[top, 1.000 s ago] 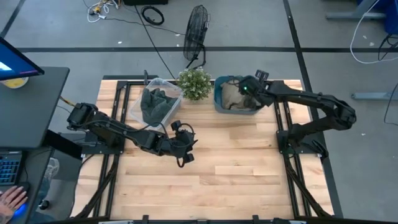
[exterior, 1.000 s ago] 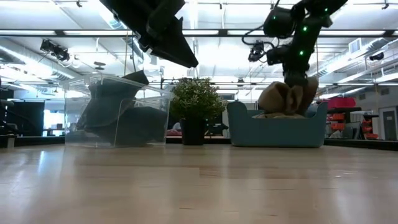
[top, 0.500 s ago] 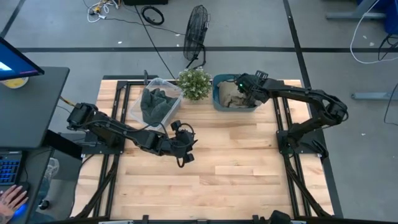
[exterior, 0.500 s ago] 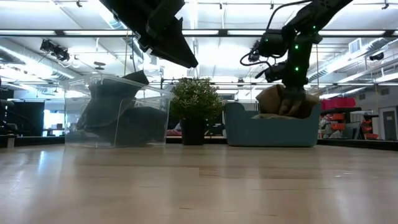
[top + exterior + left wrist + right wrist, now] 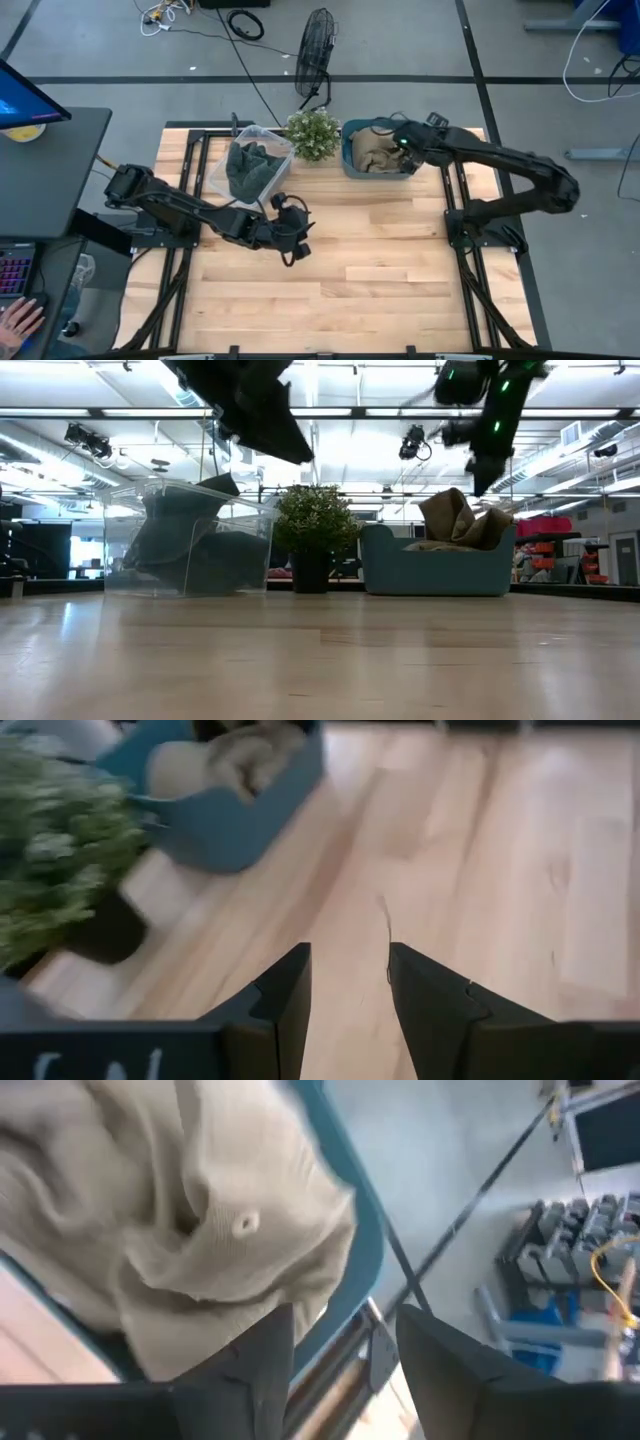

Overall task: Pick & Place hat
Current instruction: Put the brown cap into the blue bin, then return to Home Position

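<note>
**Soft tan hat slumped in the blue bin, right claw empty above it**

The wooden table (image 5: 380,250) carries, along its far edge, a clear bin (image 5: 250,165) of dark cloth, a potted plant (image 5: 312,135) and the blue bin (image 5: 350,160). The right gripper (image 5: 402,143) hangs just over the blue bin's right end, its fingers spread narrowly with nothing between them. Directly below and ahead of it lies the tan hat (image 5: 190,1220), crumpled inside the bin, one fold rising above the rim in the low view.

The hat looks like knitted or woven fabric: light, limp, not fragile, likely to sag and drag rather than lift as one piece. The raised fold nearest the claw seems the best place to pinch, gathering a thick bunch so it does not slip free.

The left gripper (image 5: 345,990) waits well apart over bare table, slightly parted and empty.
</note>
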Controlling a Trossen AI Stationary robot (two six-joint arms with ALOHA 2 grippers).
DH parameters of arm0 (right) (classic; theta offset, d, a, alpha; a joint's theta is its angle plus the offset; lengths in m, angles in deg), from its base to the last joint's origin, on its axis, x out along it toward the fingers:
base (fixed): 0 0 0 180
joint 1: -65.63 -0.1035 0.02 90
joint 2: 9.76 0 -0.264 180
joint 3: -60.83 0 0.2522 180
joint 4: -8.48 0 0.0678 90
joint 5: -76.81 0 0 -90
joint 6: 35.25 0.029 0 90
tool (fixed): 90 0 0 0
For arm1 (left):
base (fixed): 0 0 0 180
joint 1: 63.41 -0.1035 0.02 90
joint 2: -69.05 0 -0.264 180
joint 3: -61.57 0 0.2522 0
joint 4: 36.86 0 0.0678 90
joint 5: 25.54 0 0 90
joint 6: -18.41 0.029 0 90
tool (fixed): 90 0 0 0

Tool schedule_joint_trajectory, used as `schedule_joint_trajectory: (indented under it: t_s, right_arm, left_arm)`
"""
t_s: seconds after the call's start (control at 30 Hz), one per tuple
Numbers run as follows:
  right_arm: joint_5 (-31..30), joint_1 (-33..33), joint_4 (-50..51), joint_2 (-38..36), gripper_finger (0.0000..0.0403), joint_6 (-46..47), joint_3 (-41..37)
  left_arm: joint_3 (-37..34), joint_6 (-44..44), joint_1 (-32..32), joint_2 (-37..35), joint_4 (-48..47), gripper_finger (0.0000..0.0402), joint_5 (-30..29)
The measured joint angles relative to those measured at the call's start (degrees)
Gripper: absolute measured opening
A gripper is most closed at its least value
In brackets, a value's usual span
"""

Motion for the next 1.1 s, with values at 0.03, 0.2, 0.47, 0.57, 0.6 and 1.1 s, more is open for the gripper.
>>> schedule_joint_trajectory:
  t_s: [0.03,0.2,0.47,0.57,0.6,1.1]
  right_arm:
    - [0.0,-0.9,-0.05,-1.9,0.0182,0.88,0.31]
    - [7.78,-6.36,-0.09,-11.95,0.0171,5.72,0.44]
    - [20.37,-15.31,-13.36,-26.66,0.0154,12.28,-6.21]
    - [20.92,-17.75,-18.57,-31.85,0.015,11.63,-11.34]
    - [20.94,-18.49,-20.17,-33.39,0.0149,11.47,-13.42]
    - [20.92,-24.48,-34.07,-54.84,0.0146,11.06,-32.19]
  left_arm:
    - [-0.03,-1.56,0.24,-0.73,-0.7,0.014,-1.05]
    - [0.01,-6.12,1.61,-6.59,-7.28,0.014,-8.11]
    - [0.03,-14.57,8.1,-21.41,-25.45,0.0139,-17.07]
    - [-1.9,-19.49,9.56,-26.32,-30.59,0.0139,-18.07]
    - [-3.45,-20.13,9.86,-27.92,-30.52,0.0139,-18.13]
    - [-33.59,-9.08,3.39,-45.51,4.45,0.0139,-17.81]
